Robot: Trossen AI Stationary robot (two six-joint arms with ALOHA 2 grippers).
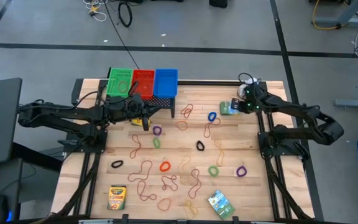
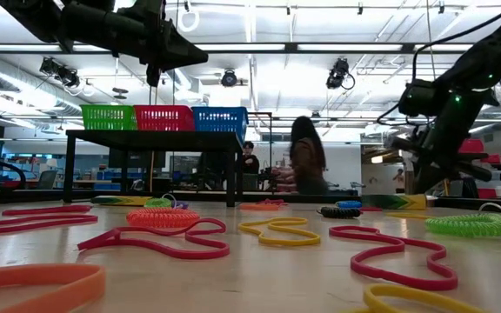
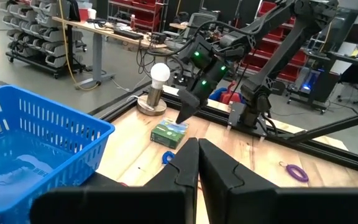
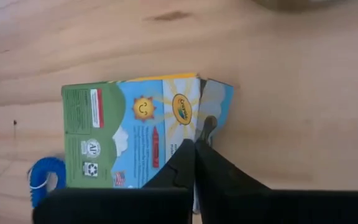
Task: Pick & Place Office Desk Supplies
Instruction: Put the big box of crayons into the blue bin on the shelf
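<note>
A small crayon box (image 4: 135,134) with a green and blue printed face lies flat on the wooden table near its far right corner (image 1: 229,109). My right gripper (image 4: 196,144) slants down over the box's flap end with its fingers shut; from the left wrist view it (image 3: 184,117) stands at the box's far edge (image 3: 169,134). A blue coil band (image 4: 42,180) lies beside the box. My left gripper (image 1: 143,112) is shut and level, raised in front of the blue basket (image 3: 36,143), with nothing showing between its fingers (image 3: 197,152). My right gripper's shut fingertips (image 4: 188,155) meet over the crayon box near its flap end (image 4: 215,102), coming from above at a slant. The fingers themselves hide the spot, so I cannot tell whether they pinch the flap, press on the box or stand just clear. The box lies flat on the table.
Green, red and blue baskets (image 1: 143,82) sit on a black rack at the table's far edge. A white ball on a round base (image 3: 159,73) stands behind the box. Many rubber bands (image 1: 165,166), a crayon box (image 1: 117,196) and a green packet (image 1: 220,204) lie across the table.
</note>
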